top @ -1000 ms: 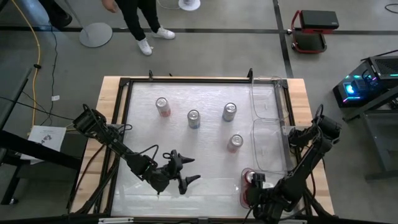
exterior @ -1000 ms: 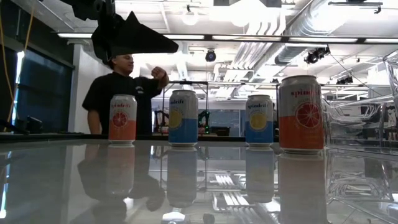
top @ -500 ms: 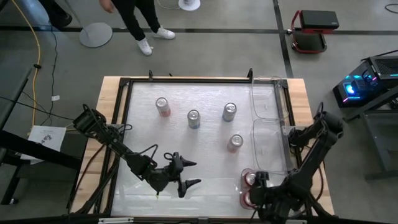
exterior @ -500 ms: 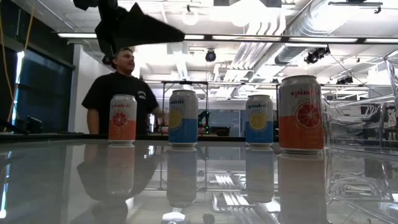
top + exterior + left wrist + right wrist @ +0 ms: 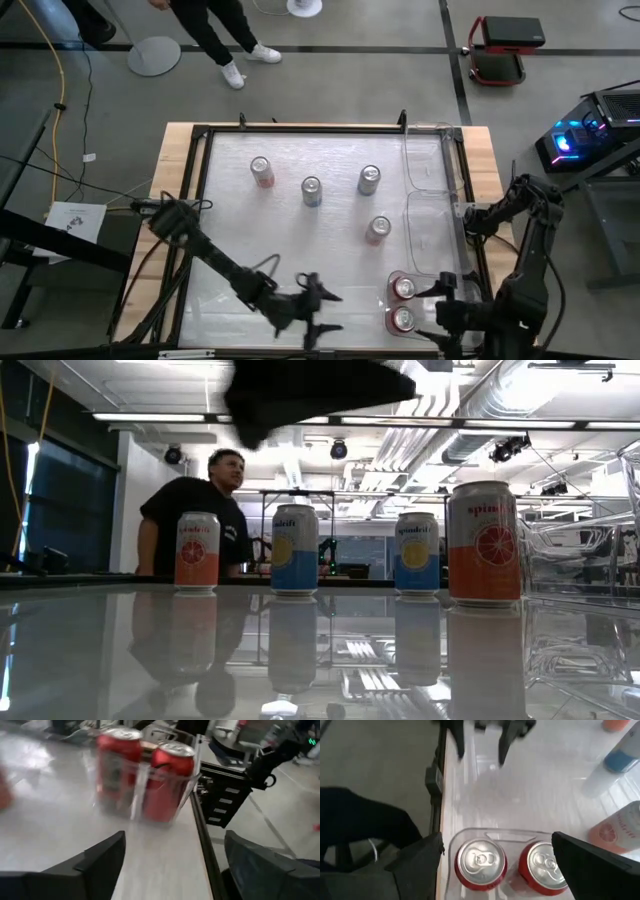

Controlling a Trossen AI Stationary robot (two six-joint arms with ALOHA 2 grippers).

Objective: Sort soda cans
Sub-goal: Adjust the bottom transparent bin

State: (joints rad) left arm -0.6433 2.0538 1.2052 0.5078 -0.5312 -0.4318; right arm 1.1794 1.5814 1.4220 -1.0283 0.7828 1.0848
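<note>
Two red soda cans (image 5: 404, 303) stand upright side by side in a small clear bin (image 5: 390, 300) at the table's near right corner. They show from above in the right wrist view (image 5: 481, 862) and from the side in the left wrist view (image 5: 170, 780). Several more cans stand upright on the table's far half (image 5: 311, 190), also seen in the low view (image 5: 295, 548). My left gripper (image 5: 322, 310) is open near the near edge, left of the bin, pointing at it (image 5: 175, 840). My right gripper (image 5: 445, 310) is open, raised over the right part of the bin (image 5: 497, 837).
Two larger clear bins (image 5: 432, 200) line the table's right side beyond the small one. A black frame (image 5: 300, 128) rims the table. A person (image 5: 190, 510) stands behind the far edge. Bare tabletop lies between the left gripper and the standing cans.
My left gripper has swung toward the table's right and near edges, closing on the small bin, its fingers still open. My right gripper has risen, uncovering both red cans in the bin. The person behind the table has shifted.
</note>
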